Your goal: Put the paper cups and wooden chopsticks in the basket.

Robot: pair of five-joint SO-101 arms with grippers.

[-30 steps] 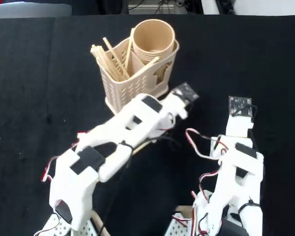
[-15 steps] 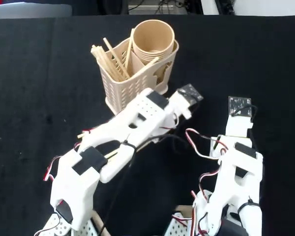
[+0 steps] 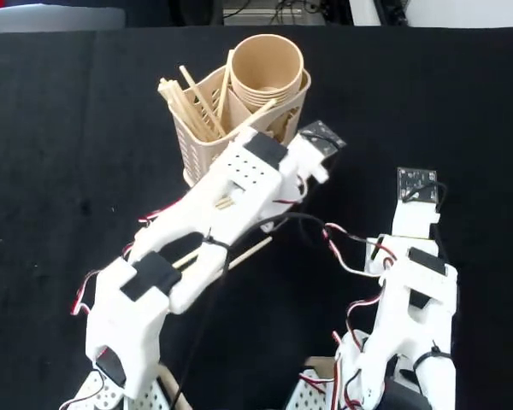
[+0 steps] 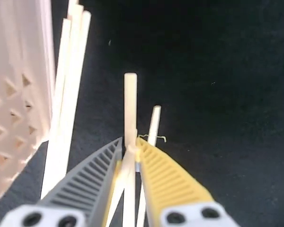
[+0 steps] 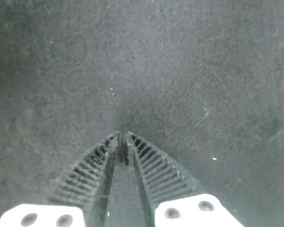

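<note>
The left gripper (image 4: 131,147) is pinching a couple of wooden chopsticks (image 4: 130,101). Their ends poke out past its tips, right beside the basket (image 4: 14,94) wall. The basket sits on the black desk (image 3: 51,128) and already has the stacked paper cups (image 3: 267,64) plus a bunch of other sticks (image 3: 188,107) standing in it. The right gripper (image 5: 121,142) is pressed together with nothing in it, over bare desk.
</note>
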